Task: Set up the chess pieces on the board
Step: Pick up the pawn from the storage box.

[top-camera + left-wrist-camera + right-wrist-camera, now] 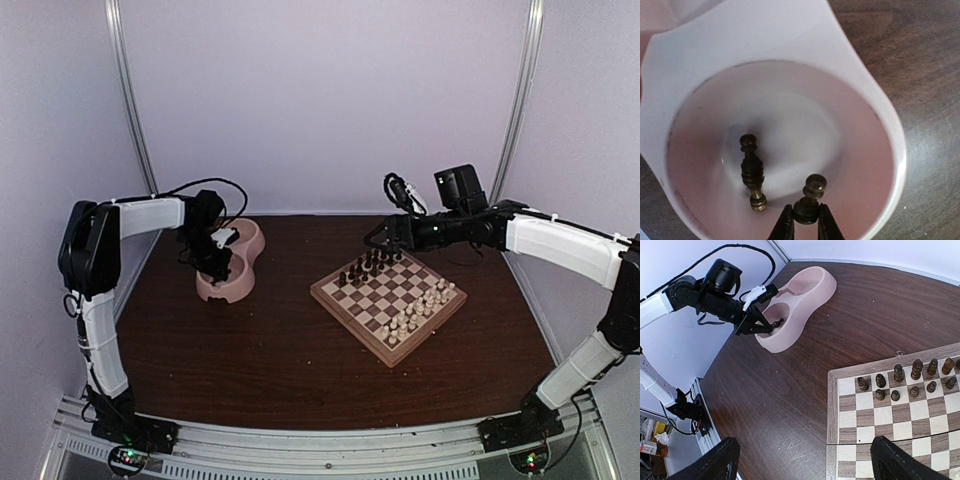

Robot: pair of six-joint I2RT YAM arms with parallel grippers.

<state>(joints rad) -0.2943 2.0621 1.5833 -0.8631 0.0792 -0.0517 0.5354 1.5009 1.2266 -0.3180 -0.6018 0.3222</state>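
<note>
The left jaws pinch a dark chess piece (810,196) at the bottom centre of the left wrist view, inside the pink bowl (875,110), while the right jaws hang wide open, empty, by the board (833,410).

Square wooden chessboard (380,298): light and dark brown checks, tan border. Dark brown turned wooden chessmen (898,372). Pale cream wooden chessmen (420,312). Pink moulded double bowl (228,292). Dark brown grained tabletop (250,350).
</note>
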